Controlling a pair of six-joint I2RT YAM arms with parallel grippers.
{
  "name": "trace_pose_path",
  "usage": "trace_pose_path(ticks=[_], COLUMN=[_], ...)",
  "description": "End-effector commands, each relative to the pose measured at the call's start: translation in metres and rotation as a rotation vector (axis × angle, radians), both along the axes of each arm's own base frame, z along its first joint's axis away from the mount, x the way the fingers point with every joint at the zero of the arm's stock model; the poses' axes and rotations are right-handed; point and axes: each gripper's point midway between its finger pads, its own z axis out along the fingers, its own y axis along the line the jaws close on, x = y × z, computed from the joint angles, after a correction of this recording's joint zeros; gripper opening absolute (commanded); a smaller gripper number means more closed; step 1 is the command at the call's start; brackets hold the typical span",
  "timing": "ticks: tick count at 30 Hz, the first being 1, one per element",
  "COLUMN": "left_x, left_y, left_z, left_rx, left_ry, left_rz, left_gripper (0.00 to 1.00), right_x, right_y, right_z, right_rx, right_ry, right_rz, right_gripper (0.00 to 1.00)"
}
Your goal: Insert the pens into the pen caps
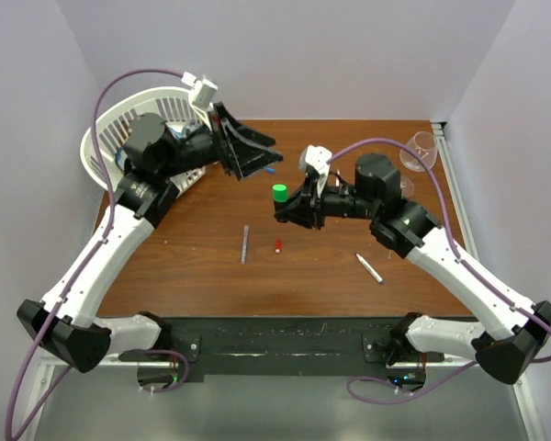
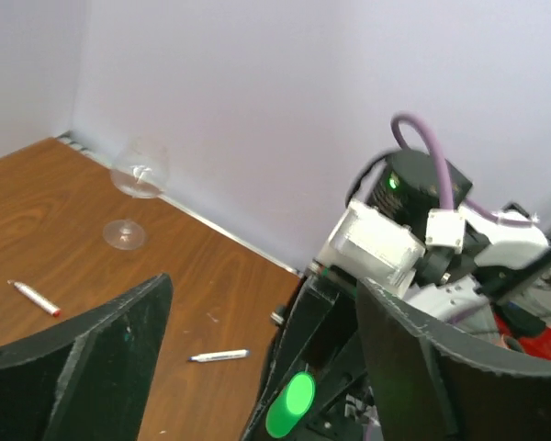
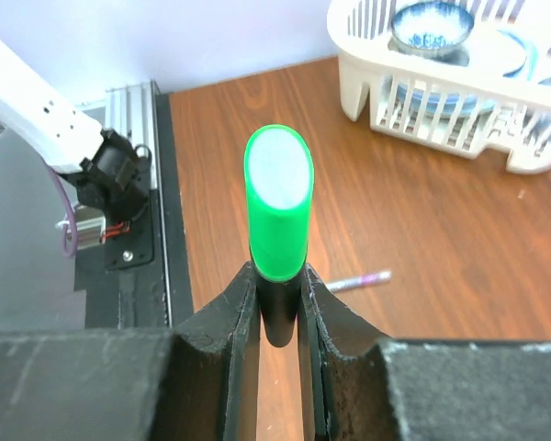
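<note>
Top view: brown wood-grain table (image 1: 202, 276) boxed in by pale lilac walls (image 1: 285, 55) on three sides, w/ a black rail along the near edge. White dish rack (image 1: 119, 119) sits at the rear left corner and a wine glass (image 1: 422, 152) at the rear right. Right gripper (image 1: 289, 207) is mid-table, clamped on the black marker (image 1: 280, 193), green end up. Left gripper (image 1: 248, 152) hangs nr the rack, and a blue cap (image 1: 274, 168) is just by its tip. Purple pen (image 1: 244, 243) and red cap (image 1: 278, 245) lie apart on open wood in the centre. A white pen (image 1: 369, 267) lies further right.

Left wrist view: the left gripper's fingers (image 2: 101, 358) stand wide apart w/ nothing between them. Past them is wall and wood, w/ the glass upright by the wall. A red-tipped pen (image 2: 35, 299) and a plain pale pen (image 2: 219, 355) lie flat, well apart. The marker's green end shows low centre.

Right wrist view: jaws narrow, pinching the marker's black body, which stands upright. The purple pen lies on the wood behind it. The rack holds a blue bowl (image 3: 432, 23). The table's edge rail is at left.
</note>
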Motion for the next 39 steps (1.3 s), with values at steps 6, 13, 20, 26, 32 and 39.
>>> trace_pose_path(ticks=[6, 13, 20, 26, 32, 39], left_x=[0.05, 0.033, 0.015, 0.012, 0.005, 0.005], left_y=[0.074, 0.137, 0.16, 0.177, 0.184, 0.187], left_z=[-0.044, -0.171, -0.221, -0.23, -0.22, -0.229], left_rx=[0.181, 0.41, 0.467, 0.492, 0.459, 0.501], left_ry=[0.079, 0.226, 0.217, 0.173, 0.13, 0.174], left_rz=[0.547, 0.811, 0.873, 0.94, 0.966, 0.978], left_gripper=[1.0, 1.0, 1.0, 1.0, 1.0, 1.0], right_x=[0.055, 0.098, 0.102, 0.1, 0.088, 0.083], right_y=[0.004, 0.016, 0.03, 0.045, 0.042, 0.033], right_z=[-0.083, -0.164, -0.232, -0.278, -0.301, -0.302], right_rx=[0.023, -0.044, -0.203, -0.315, -0.381, -0.405], right_ry=[0.421, 0.72, 0.852, 0.912, 0.974, 1.008], right_rz=[-0.398, -0.704, -0.862, -0.904, -0.981, -1.055], right_gripper=[0.0, 0.0, 0.04, 0.05, 0.07, 0.24])
